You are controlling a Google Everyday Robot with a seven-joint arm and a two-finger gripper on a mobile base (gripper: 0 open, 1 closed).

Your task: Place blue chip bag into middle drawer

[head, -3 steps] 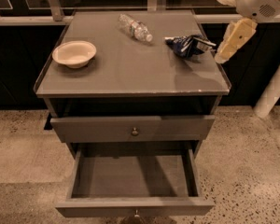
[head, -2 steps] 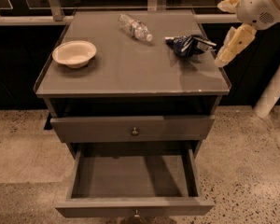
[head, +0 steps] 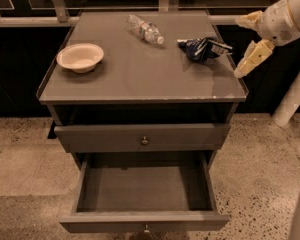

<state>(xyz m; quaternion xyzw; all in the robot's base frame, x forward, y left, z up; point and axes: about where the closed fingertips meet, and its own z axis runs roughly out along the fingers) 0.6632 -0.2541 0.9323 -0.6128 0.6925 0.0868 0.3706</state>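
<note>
Cream two-finger tool (head: 246, 40) hangs off the grey surface's (head: 140, 76) right edge on a white arm (head: 290, 15) that slants in from the upper right. Its fingers are spread wide and empty. Just left of it, a crumpled dark-blue foil chip bag (head: 202, 48) lies with its long axis left-right, above the wide grey middle drawer (head: 115, 221), which is closed.
</note>
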